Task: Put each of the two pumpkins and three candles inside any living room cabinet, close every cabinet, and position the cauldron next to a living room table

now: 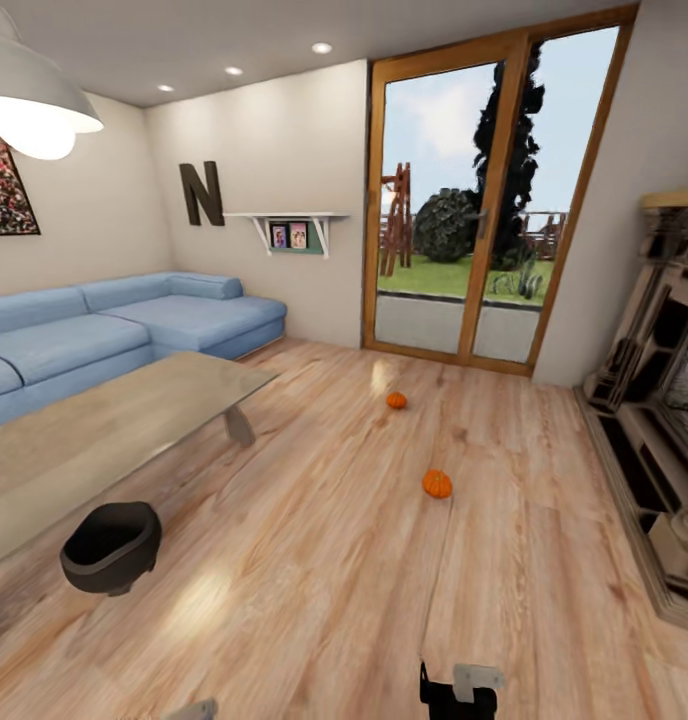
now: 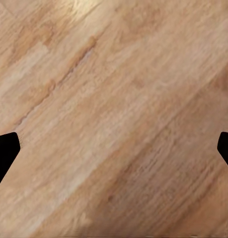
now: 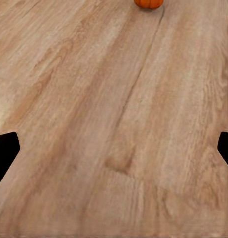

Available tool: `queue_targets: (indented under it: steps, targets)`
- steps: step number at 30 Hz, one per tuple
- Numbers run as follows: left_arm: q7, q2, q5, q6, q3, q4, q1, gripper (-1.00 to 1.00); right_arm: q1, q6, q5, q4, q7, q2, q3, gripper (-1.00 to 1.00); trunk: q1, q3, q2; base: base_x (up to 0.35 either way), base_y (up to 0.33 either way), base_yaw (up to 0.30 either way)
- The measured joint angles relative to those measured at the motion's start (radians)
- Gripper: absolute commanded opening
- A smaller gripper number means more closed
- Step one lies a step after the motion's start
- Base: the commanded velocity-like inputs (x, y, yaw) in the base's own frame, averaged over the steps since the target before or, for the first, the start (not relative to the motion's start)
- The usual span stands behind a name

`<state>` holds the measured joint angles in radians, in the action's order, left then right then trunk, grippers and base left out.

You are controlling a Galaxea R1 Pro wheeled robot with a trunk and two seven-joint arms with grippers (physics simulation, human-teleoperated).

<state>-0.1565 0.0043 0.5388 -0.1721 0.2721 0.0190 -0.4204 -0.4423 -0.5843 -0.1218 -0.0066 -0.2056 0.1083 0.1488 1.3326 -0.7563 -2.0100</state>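
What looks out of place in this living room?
Two small pumpkins lie loose on the wooden floor, one nearer and one farther toward the glass door. A black cauldron also sits on the floor beside the coffee table.

At the bottom edge of the head view I see my right tool (image 1: 460,690): a black block with a light grey, boxy piece on top. A small grey tip of my left arm (image 1: 194,710) shows there too. In both wrist views, my fingertips (image 2: 5,153) (image 3: 5,153) are flat black wedges with angled corners.
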Motion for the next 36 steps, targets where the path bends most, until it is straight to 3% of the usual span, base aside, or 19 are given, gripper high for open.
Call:
queue_targets:
  steps: [21,36]
  targets:
    - [0.0,0.0,0.0,0.0,0.0,0.0,0.0,1.0,0.0,0.002,0.0,0.001,0.01,0.0,-0.001,1.0,0.0,0.0,0.0,-0.291,0.207,-0.3]
    - [0.0,0.0,0.0,0.001,0.0,0.0,0.0,1.0,0.0,0.002,0.0,0.001,0.01,0.001,0.0,1.0,0.0,0.0,0.0,-0.135,0.089,-0.3]
